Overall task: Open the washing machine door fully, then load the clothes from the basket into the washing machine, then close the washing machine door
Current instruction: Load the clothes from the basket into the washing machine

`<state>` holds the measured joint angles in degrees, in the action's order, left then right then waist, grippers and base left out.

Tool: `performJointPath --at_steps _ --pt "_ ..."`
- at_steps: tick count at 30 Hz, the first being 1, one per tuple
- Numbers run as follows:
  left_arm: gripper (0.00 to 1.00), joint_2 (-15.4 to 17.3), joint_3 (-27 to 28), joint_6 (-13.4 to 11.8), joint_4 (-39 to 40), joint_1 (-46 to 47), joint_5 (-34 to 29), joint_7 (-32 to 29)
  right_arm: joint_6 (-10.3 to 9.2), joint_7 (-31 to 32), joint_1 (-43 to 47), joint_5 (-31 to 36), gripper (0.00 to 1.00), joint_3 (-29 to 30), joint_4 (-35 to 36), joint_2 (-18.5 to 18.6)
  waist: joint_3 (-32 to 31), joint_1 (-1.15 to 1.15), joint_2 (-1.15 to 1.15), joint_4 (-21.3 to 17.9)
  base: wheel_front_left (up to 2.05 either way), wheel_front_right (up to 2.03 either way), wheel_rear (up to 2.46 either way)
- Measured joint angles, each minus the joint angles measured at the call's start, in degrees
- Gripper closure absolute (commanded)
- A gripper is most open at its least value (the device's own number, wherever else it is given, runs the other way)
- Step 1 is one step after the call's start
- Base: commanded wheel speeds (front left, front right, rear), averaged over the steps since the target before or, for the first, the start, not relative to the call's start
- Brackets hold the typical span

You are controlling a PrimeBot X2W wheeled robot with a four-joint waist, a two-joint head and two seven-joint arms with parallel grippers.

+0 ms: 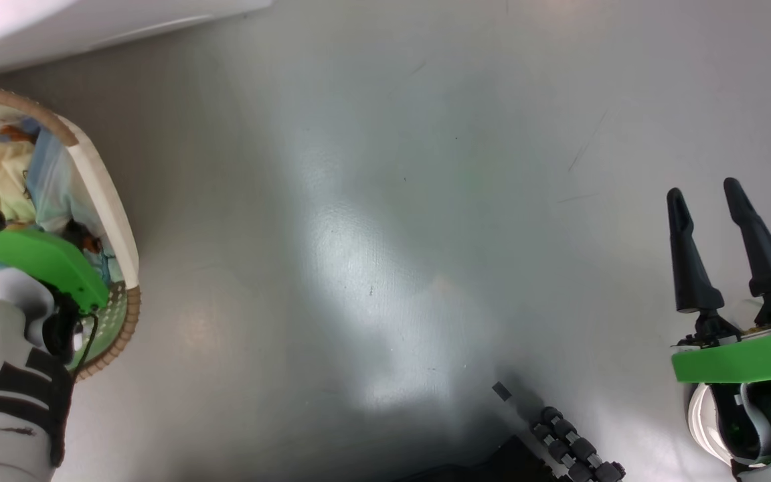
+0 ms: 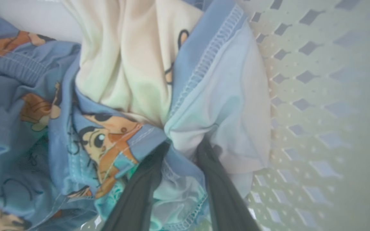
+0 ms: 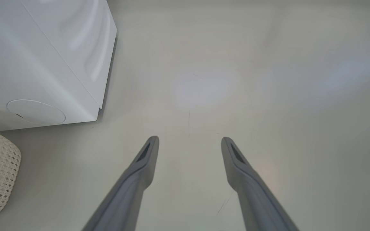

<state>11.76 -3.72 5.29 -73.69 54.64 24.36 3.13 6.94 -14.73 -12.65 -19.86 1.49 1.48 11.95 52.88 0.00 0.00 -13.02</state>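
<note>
Left pincer (image 2: 183, 144): sunk into the clothes (image 2: 101, 141). My two dark fingers (image 2: 140, 192) stand partly apart with a pale blue fold (image 2: 223, 96) bunched between them. The tips are buried in cloth, so I cannot tell whether they have it clamped.
Right pincer (image 1: 703, 189): fingers wide apart and holding nothing, at 4 o'clock in my head view, above the grey floor (image 1: 385, 234).
Clothes: heaped in the basket (image 1: 108, 201) at 9 o'clock in my head view. A cream piece (image 2: 114, 64) lies at 11 o'clock from my left fingers, and blue printed fabric at 9 o'clock.
Basket: its perforated wall (image 2: 316, 96) is at 3 o'clock of my left wrist view.
Washing machine (image 3: 43, 57): at 10 o'clock in my right wrist view, with its round flap (image 3: 35, 111) low on the front. The basket is just beside it at 8 o'clock.
</note>
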Motion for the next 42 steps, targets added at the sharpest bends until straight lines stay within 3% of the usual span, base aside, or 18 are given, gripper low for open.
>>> performJointPath --at_steps 2,4,17,29,42 --pt "0.67 0.0 -0.5 -0.1 -0.2 0.5 -0.5 0.1 0.0 0.0 0.0 0.0 0.0 0.4 0.3 0.1 0.3 0.0 0.0 0.0 0.0 0.0 0.0" --pt "1.0 0.0 -1.1 -0.6 -0.2 0.9 -1.2 0.6 0.0 0.0 0.0 0.0 0.0 0.9 0.4 0.3 0.6 0.0 0.0 0.0 0.0 0.0 0.0" --pt "1.0 -0.1 -1.1 -2.1 -0.3 1.0 -0.6 4.5 0.0 0.0 0.0 0.0 0.0 1.0 0.5 0.6 0.1 0.0 0.0 1.5 0.0 0.0 0.0" --pt "1.0 -2.1 1.3 -0.9 1.2 -4.8 2.7 11.1 0.0 0.0 0.0 0.0 0.0 0.9 -0.4 1.0 -5.7 0.0 0.0 4.3 0.0 0.0 0.0" --pt "1.0 -5.9 7.5 -1.8 21.3 -21.1 1.4 11.1 0.0 0.0 1.2 0.6 0.0 -1.5 -2.9 1.0 -16.7 0.0 0.0 7.5 0.0 0.0 0.0"
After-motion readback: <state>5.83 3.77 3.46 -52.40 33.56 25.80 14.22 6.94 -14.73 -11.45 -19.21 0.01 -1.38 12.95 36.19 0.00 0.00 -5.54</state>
